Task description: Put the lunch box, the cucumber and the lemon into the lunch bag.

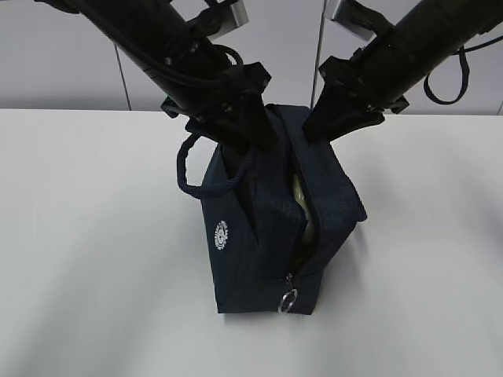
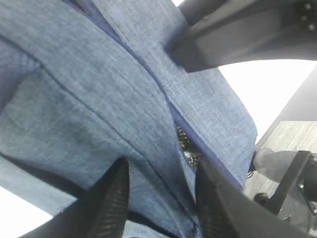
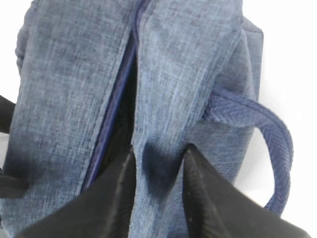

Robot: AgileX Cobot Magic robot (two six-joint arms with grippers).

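Both pincers, left [image 1: 250,140] and right [image 1: 326,129], pinch the lunch bag [image 1: 259,236] top.

White table [image 1: 94,236] before pale grey wall panels [image 1: 63,63]

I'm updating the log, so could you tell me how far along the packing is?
No items remain on the table. Something pale yellow-green shows inside the lunch bag. Both the left gripper and right gripper pinch its top fabric. The zipper is still partly open.
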